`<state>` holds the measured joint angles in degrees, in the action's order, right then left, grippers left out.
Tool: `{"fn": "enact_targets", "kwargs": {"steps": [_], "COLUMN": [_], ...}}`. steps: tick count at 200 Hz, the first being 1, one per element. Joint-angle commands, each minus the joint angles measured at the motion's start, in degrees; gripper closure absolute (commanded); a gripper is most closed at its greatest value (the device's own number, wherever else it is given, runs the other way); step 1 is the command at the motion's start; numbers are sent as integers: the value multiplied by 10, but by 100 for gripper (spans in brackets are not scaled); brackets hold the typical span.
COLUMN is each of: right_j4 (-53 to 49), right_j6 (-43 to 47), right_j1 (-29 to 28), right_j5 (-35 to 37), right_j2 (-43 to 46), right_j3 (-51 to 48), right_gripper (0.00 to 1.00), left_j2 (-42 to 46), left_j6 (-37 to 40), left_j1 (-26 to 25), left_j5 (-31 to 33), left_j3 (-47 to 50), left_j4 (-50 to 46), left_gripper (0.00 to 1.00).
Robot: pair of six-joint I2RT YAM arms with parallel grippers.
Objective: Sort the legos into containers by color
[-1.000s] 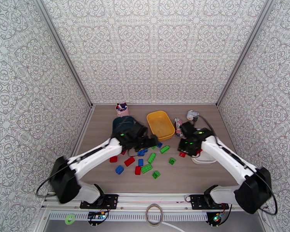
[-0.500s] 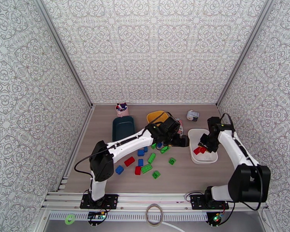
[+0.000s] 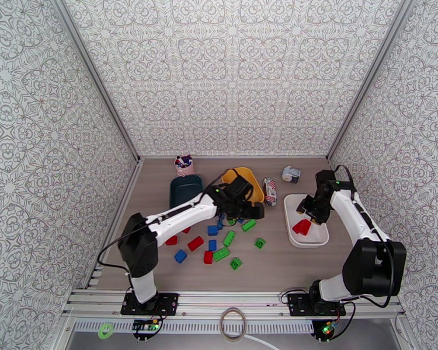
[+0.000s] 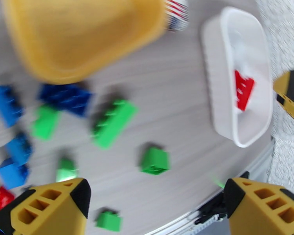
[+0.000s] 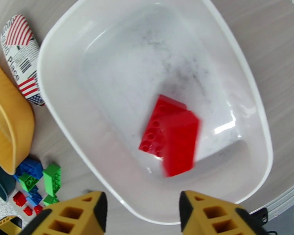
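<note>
Red lego [image 5: 170, 134] lies flat in the white bin [image 5: 57, 110]. The other legos [image 3: 221, 254] lie loose on the table [image 3: 277, 263], near the yellow bin [image 3: 255, 185]. Your right gripper [image 5: 141, 210] hangs over the white bin, fingers spread wide, empty. Your left arm [image 3: 178, 214] stretches forward-right above the loose legos, its left gripper [image 4: 155, 196] wide open, holding nothing.

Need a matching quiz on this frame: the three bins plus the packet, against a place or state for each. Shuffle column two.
1. white bin
2. yellow bin
3. teal bin
4. packet

a. between teal bin and packet
b. between yellow bin and white bin
c. holds red bricks
d. next to the toy

Pairs: 1-c, 2-a, 3-d, 4-b
</note>
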<state>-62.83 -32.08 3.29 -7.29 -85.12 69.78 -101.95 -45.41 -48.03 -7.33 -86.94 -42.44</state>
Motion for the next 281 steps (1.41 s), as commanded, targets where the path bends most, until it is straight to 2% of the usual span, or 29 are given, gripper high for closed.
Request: {"fn": "enact_targets", "kwargs": {"steps": [1, 28, 79, 100, 127, 163, 199, 235, 281], "right_j4": [9, 24, 31, 37, 44, 66, 68, 66, 72], "right_j6": [-3, -22, -55, -70, -87, -112, -121, -126, -138], "right_j1": [-38, -114, -309, -376, -433, -462, -464, -463, -463], "right_j5": [-33, -51, -41, -43, -44, -55, -52, -48, -48], "right_j2": [16, 10, -51, -83, -110, -97, -62, -43, -34], "right_j3": [29, 41, 107, 121, 121, 73, 26, 9, 1], "right_gripper": [51, 53, 52, 52, 52, 52, 53, 53, 54], "left_j2": [54, 109, 212, 243, 288, 319, 282, 247, 208], "left_j6": [-15, -22, -50, -64, -104, -162, -168, -158, -126], "left_j1": [12, 34, 82, 74, 28, -38, -77, -85, -73], "left_j5": [53, 82, 103, 104, 111, 110, 103, 94, 86], "left_j3": [37, 95, 216, 260, 321, 386, 395, 407, 404], "left_j4": [-32, -58, -98, -116, -129, -110, -87, -68, -48], "left_gripper": [5, 5, 9, 11, 13, 16, 20, 29, 33]}}
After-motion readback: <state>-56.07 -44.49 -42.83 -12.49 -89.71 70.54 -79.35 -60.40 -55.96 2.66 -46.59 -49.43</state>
